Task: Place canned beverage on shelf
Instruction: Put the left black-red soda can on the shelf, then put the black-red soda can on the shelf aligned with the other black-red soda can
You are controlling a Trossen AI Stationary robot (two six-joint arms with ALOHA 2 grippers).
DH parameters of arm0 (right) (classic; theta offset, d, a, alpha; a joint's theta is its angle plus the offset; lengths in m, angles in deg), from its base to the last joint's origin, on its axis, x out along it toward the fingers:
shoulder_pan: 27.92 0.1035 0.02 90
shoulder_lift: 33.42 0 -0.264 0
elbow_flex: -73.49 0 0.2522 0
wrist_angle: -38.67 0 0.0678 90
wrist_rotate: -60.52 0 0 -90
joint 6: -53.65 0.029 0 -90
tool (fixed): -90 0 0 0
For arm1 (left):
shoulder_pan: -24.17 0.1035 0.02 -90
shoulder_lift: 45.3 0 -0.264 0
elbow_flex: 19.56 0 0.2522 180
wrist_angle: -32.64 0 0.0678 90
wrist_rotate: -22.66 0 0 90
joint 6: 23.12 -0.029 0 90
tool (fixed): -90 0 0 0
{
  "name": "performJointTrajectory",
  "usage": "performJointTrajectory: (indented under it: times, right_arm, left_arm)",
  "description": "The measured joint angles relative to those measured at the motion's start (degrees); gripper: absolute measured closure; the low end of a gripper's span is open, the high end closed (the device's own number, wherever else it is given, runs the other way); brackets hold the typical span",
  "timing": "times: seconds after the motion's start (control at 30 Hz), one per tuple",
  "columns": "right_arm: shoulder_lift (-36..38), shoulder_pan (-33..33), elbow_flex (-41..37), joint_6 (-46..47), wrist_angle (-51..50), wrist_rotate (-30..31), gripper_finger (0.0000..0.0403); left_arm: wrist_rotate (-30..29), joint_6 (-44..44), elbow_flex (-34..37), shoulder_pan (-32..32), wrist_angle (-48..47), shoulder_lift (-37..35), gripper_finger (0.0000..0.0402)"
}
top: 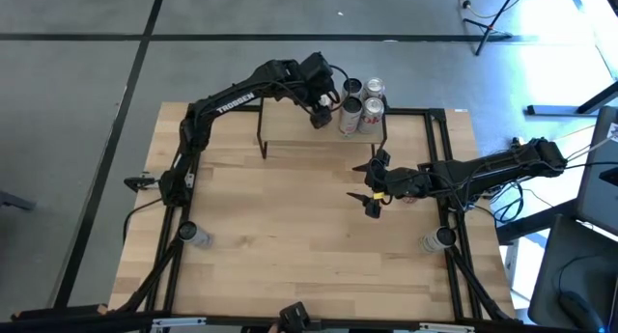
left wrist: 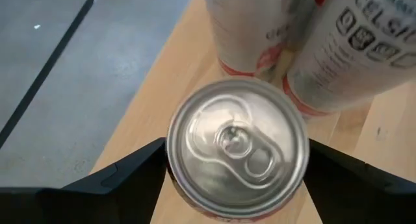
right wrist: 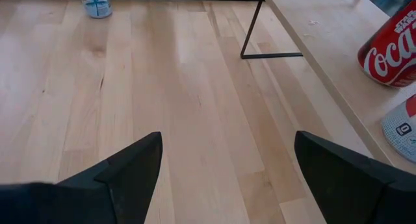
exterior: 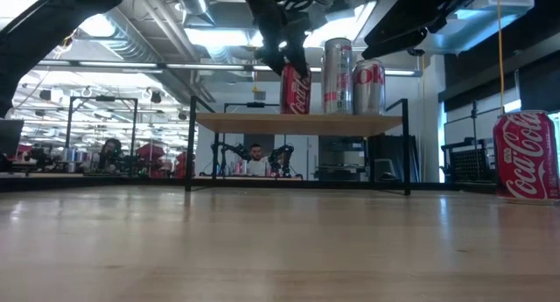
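Observation:
The shelf (exterior: 262,122) is a light-wood board on thin black legs at the table's far side; it also shows in the high view (top: 290,130). A red Coca-Cola can (exterior: 295,90) stands on it beside a tall silver can (exterior: 337,74) and a Diet Coke can (exterior: 368,87). My left gripper (top: 321,109) reaches down onto the red can, whose silver top (left wrist: 237,143) fills the left wrist view. My right gripper (top: 372,188) hangs open and empty over the table in front of the shelf. Another red Coke can (exterior: 525,158) stands on the table at the right. My left gripper has the red can between its two fingers (left wrist: 140,172), one on each side of the can's wall just below the top rim (left wrist: 170,152). The fingers come from above, pointing down. The can is upright, its bottom (exterior: 295,111) on the shelf board.
The silver cans (top: 362,106) crowd the shelf's right end, close to the red can. Two cans stand near the table's near corners. The shelf's front leg (right wrist: 250,29) is ahead of my right gripper. People and equipment show beyond the table.

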Motion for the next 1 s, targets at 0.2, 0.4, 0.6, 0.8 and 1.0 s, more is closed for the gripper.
performJointTrajectory:
  times: [0.2,0.4,0.6,0.8,1.0]
  right_arm:
    - [0.0,0.0,0.0,0.0,0.0,0.0,0.0066]
    - [0.0,0.0,0.0,0.0,0.0,0.0,0.0066]
    - [0.0,0.0,0.0,0.0,0.0,0.0,0.0066]
    - [-0.4,0.0,0.0,0.0,0.0,0.0,0.0066]
    - [-0.9,0.0,0.0,0.0,0.3,0.5,0.0066]
  left_arm:
    - [-2.1,0.8,0.0,0.0,0.0,-0.1,0.0083]
    - [-2.1,0.8,0.0,0.0,0.0,-0.1,0.0083]
    - [-3.9,-0.3,-0.8,-0.1,0.5,-0.7,0.0083]
    - [-4.7,-0.6,-0.9,-0.6,0.4,-4.1,0.0083]
    - [-5.5,-0.7,-0.9,-2.4,-0.9,-8.7,0.0083]
